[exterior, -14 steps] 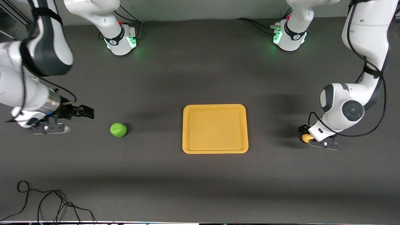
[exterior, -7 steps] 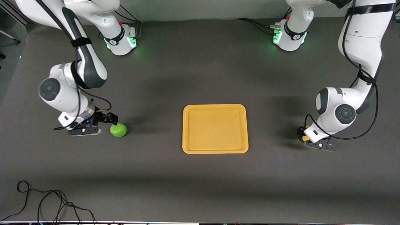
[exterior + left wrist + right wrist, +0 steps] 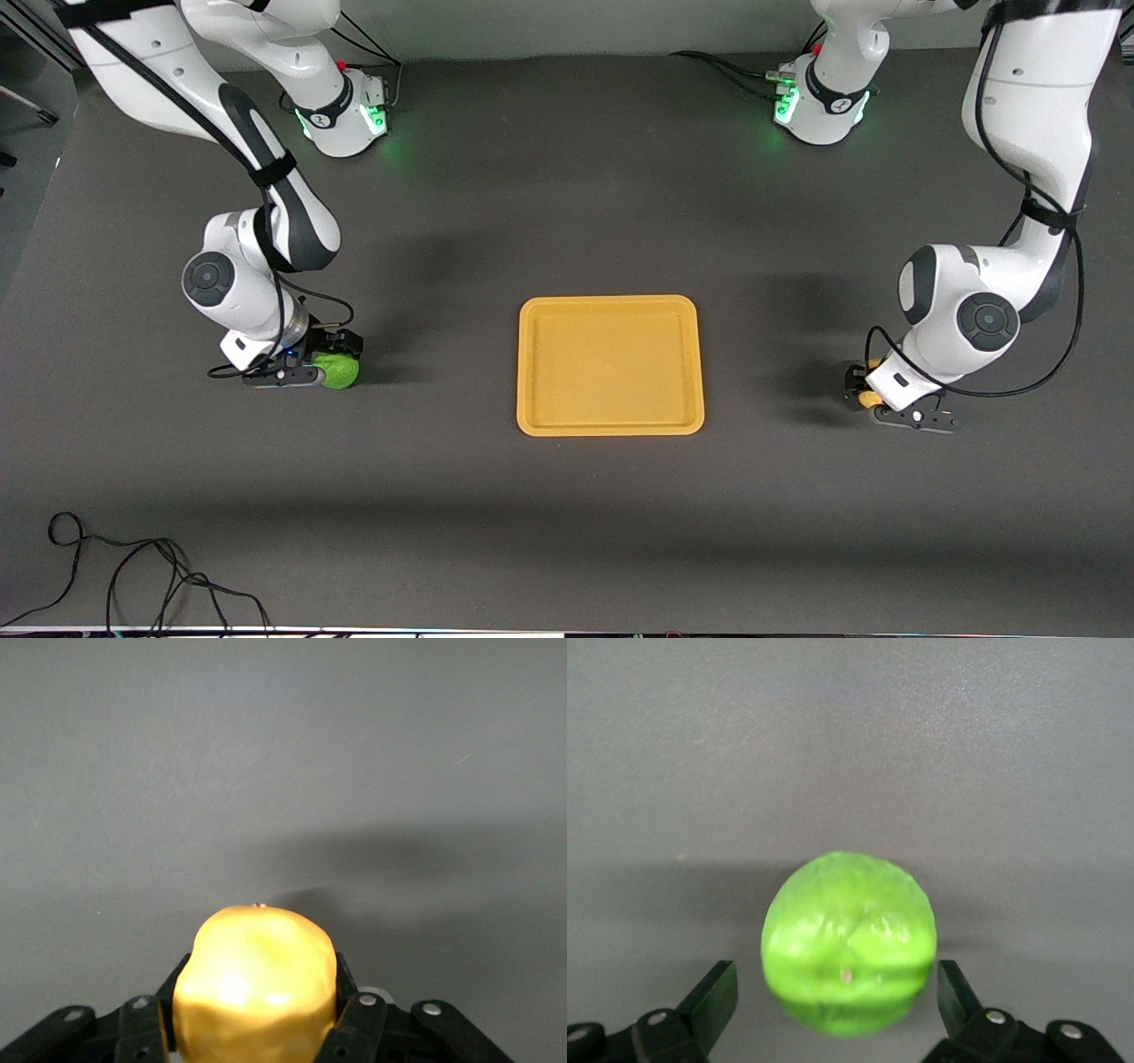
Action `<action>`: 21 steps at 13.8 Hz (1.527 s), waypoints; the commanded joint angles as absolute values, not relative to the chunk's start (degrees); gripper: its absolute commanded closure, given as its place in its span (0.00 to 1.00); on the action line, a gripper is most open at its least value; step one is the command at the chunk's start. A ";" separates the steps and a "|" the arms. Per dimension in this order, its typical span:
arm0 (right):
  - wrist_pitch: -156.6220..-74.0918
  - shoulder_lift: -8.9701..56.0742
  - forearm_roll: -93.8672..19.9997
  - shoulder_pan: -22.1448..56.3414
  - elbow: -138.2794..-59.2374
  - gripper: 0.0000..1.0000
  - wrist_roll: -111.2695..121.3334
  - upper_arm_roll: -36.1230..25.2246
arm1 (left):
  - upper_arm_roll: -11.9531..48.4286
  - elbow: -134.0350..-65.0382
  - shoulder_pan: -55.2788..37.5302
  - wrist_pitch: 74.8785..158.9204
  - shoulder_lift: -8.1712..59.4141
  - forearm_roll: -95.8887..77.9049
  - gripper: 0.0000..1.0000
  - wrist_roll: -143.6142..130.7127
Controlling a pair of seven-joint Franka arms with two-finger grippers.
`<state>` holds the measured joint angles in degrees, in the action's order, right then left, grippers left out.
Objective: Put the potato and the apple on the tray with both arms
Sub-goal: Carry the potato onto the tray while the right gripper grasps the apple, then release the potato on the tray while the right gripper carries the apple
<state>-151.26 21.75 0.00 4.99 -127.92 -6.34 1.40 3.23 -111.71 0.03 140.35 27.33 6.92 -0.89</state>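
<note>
The mustard-yellow tray [image 3: 609,303] lies flat at mid-table with nothing on it. The green apple [image 3: 342,371] sits on the table toward the right arm's end. My right gripper [image 3: 330,356] is down at it, open, with one finger on each side of the apple [image 3: 849,935] and a gap at both; its own point in the right wrist view [image 3: 837,985] falls on the fruit. The yellow-tan potato [image 3: 869,398] is toward the left arm's end, mostly hidden under the left wrist. My left gripper [image 3: 864,390] is shut on the potato [image 3: 255,979], low at the table.
A loose black cable [image 3: 133,571] lies by the table edge nearest the front camera, at the right arm's end. The two green-lit arm bases [image 3: 341,115] [image 3: 819,106] stand along the table edge farthest from the front camera. Dark mat surrounds the tray.
The right arm has swung in from the table's end and lowered its open gripper around the apple. The left gripper stays at the potato, shifted only slightly.
</note>
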 commanded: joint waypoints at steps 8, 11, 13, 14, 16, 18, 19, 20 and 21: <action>-140.07 17.86 0.09 4.75 -121.84 0.71 -10.18 1.14 | 18.72 -95.72 -9.82 115.49 26.18 7.12 0.61 -35.31; -115.04 15.56 0.09 5.19 -107.89 0.73 -12.04 2.37 | 18.37 -93.08 -15.36 118.72 33.12 9.65 0.56 -41.81; -107.69 15.56 0.09 4.92 -101.63 0.75 -11.25 2.37 | 18.37 -93.16 -15.73 123.20 35.67 11.25 0.53 -44.81; -106.62 15.56 0.09 4.92 -100.21 0.76 -11.25 2.37 | 18.37 -93.16 -15.73 124.70 36.90 11.25 0.51 -44.91; -106.35 15.64 -0.09 5.01 -98.71 0.76 -11.77 2.72 | 18.37 -93.34 -15.82 126.21 38.23 11.34 0.43 -44.83; -106.35 16.43 -0.18 5.10 -96.69 0.77 -12.65 4.82 | 18.37 -93.43 -15.82 126.21 39.02 11.34 0.32 -44.82; -106.35 16.70 -0.18 5.10 -95.46 0.78 -14.22 6.14 | 18.37 -93.43 -15.82 126.30 39.46 11.34 0.31 -44.82; -106.35 17.66 -0.18 5.10 -94.23 0.78 -17.11 7.81 | 18.37 -93.43 -15.82 126.39 39.55 11.34 0.27 -44.82; -106.35 18.71 -0.09 5.10 -93.00 0.78 -20.53 9.65 | 18.37 -93.43 -15.82 126.39 39.72 11.34 0.22 -44.82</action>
<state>-107.13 15.96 -0.02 5.02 -97.19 -14.98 6.86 18.48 -94.63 -15.36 126.77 39.06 10.35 -43.64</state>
